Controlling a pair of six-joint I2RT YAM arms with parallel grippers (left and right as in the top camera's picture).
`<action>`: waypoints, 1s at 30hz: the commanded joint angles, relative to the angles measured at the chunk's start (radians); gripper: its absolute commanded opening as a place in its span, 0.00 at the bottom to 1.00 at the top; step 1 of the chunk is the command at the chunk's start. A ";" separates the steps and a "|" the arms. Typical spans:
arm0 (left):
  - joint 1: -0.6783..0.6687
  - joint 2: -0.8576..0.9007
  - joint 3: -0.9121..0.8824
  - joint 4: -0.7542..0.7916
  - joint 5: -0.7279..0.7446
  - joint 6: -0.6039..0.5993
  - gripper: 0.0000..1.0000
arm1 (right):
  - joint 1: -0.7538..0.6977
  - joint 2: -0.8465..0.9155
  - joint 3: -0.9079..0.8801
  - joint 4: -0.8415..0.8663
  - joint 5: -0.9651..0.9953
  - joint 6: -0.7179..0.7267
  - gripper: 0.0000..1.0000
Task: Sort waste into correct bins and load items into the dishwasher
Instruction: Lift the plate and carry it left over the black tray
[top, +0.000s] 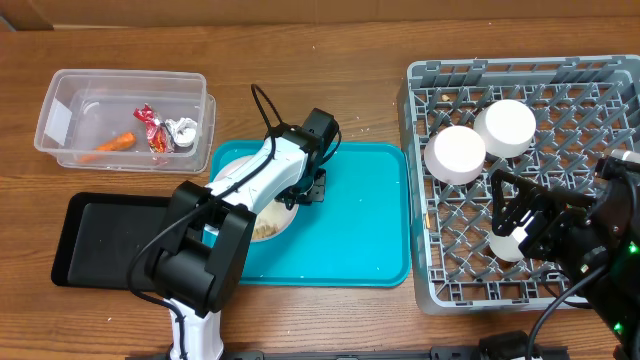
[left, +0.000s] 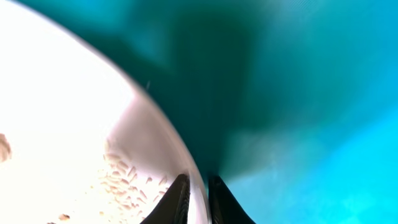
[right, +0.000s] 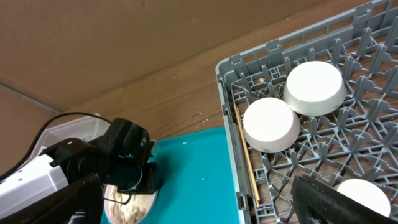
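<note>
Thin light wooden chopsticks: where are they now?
In the right wrist view the chopsticks lie inside the grey plastic dish rack, along its wall beside the teal tray, left of a small white round bowl.

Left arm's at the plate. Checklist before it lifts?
1. Left gripper straddling plate rim: ok.
2. Grip firm enough to lift: cannot tell.
3. Plate free of food: not ok, crumbs on it.
4. Black tray, visible part bare for scraps: ok.
5. Right gripper open over dish rack, away from teal tray: ok.
</note>
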 joint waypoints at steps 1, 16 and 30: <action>-0.001 0.024 -0.029 0.046 -0.006 0.124 0.13 | -0.006 -0.004 0.009 0.002 0.013 -0.002 1.00; -0.071 0.024 -0.029 0.095 -0.203 0.208 0.17 | -0.006 -0.004 0.009 0.002 0.013 -0.002 1.00; -0.089 0.024 -0.029 0.100 -0.224 0.205 0.04 | -0.006 -0.005 0.009 0.002 0.013 -0.002 1.00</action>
